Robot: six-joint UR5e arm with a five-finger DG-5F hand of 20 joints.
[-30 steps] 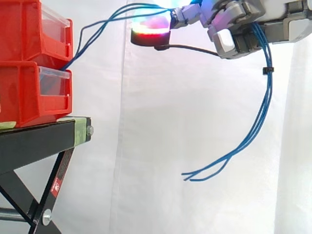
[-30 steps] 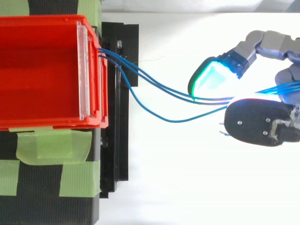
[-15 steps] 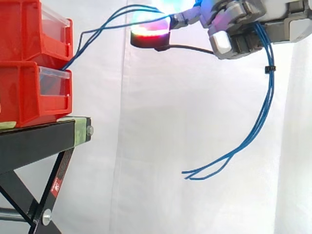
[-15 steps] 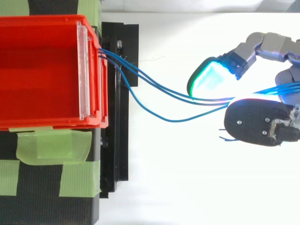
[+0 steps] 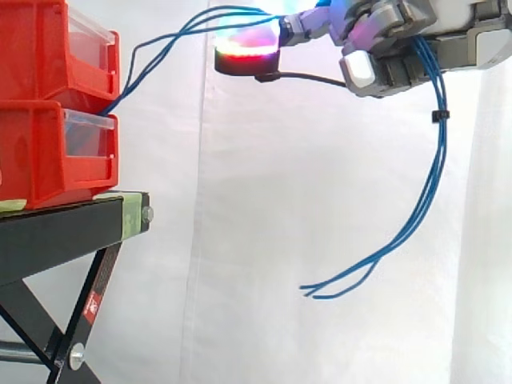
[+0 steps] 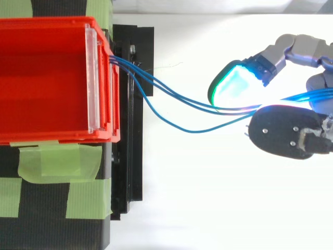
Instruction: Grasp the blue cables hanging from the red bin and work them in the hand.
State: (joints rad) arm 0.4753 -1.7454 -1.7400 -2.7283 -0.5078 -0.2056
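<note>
Thin blue cables (image 5: 168, 44) leave the front of the lower red bin, arch to the right and run into my hand (image 5: 384, 60) at the top right of the side view. My hand is shut on them: the cables pass between a red-glowing pad (image 5: 246, 50) below and a green-glowing pad (image 6: 234, 86) above. Past the hand the cables (image 5: 428, 184) hang down, bound by a small black tie (image 5: 438, 116), and their loose ends curl left well below mid-height. From above, the blue cables (image 6: 171, 99) cross from the bin (image 6: 47, 78) to the hand (image 6: 289, 138).
A second red bin (image 5: 56, 156) sits on top of the first on a black stand (image 5: 72, 228) with green tape (image 6: 57, 164). A white curtain hangs behind. Open air lies below the hand and right of the stand.
The hand has shifted very slightly; the cable arch between bin and hand and the hanging ends sway a little. The hold on the cables stays the same.
</note>
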